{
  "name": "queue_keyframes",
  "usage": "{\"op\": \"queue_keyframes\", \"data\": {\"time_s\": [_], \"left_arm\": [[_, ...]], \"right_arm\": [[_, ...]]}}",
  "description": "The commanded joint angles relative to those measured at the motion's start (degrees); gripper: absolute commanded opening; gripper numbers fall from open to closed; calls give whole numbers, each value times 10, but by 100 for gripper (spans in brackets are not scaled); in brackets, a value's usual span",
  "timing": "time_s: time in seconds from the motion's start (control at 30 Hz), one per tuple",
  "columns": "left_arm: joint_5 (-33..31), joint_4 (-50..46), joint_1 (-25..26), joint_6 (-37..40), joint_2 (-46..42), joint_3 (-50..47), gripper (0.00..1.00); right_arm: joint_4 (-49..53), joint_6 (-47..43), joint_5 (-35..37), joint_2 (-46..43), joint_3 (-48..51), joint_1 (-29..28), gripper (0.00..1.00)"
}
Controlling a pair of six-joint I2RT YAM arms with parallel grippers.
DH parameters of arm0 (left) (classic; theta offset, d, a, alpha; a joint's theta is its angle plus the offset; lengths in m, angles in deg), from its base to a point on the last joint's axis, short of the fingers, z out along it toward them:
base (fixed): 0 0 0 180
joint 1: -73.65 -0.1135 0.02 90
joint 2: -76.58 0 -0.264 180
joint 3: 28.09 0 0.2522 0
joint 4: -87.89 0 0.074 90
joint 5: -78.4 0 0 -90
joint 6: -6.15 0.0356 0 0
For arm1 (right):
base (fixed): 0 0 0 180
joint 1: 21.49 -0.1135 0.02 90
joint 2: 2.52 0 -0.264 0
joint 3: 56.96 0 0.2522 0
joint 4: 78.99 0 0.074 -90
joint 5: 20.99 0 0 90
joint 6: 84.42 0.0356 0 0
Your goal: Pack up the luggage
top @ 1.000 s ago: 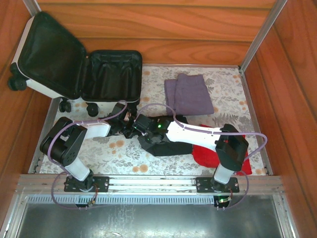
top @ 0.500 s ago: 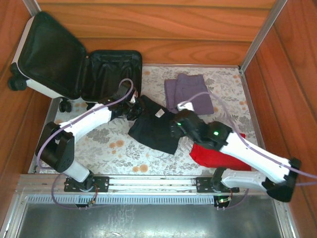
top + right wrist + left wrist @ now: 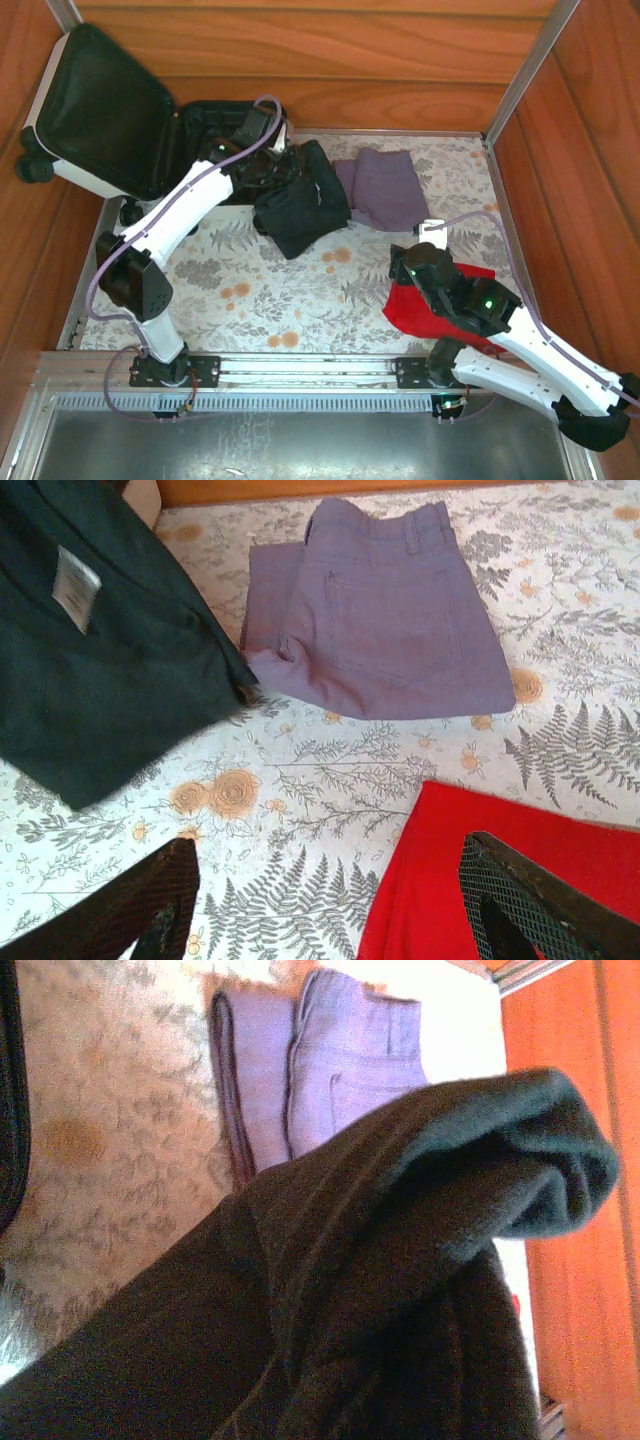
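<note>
The luggage lies open at the back left: white shell, black lining, lid leaning on the wall. My left gripper is by the right edge of its lower half, shut on a black garment that hangs down onto the cloth. In the left wrist view that black garment hides the fingers. My right gripper is open and holds nothing. It hovers over the left edge of a red garment, with one of its fingers over the cloth and the other over the red garment.
Folded purple trousers lie at the back centre, just right of the black garment, and show as purple trousers in the right wrist view. A flowered cloth covers the table. Wooden walls close in the left, back and right.
The left arm has carried the black garment back and left, up to the suitcase. The right gripper has let go of it, opened and drawn back right to the red garment.
</note>
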Motion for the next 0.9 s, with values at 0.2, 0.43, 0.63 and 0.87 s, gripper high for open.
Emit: {"op": "queue_keyframes", "data": {"time_s": [0.2,0.43,0.63,0.87], "left_arm": [[17,-26,-52,20,100,219,0],[-18,-30,-90,-4,183,366,0],[-88,-30,-108,-48,296,524,0],[-170,-16,-140,-92,358,606,0]], "right_arm": [[2,28,15,11,24,8,72],[-7,27,13,25,34,12,72],[-25,19,3,42,45,19,72],[-39,19,-12,55,63,25,72]]}}
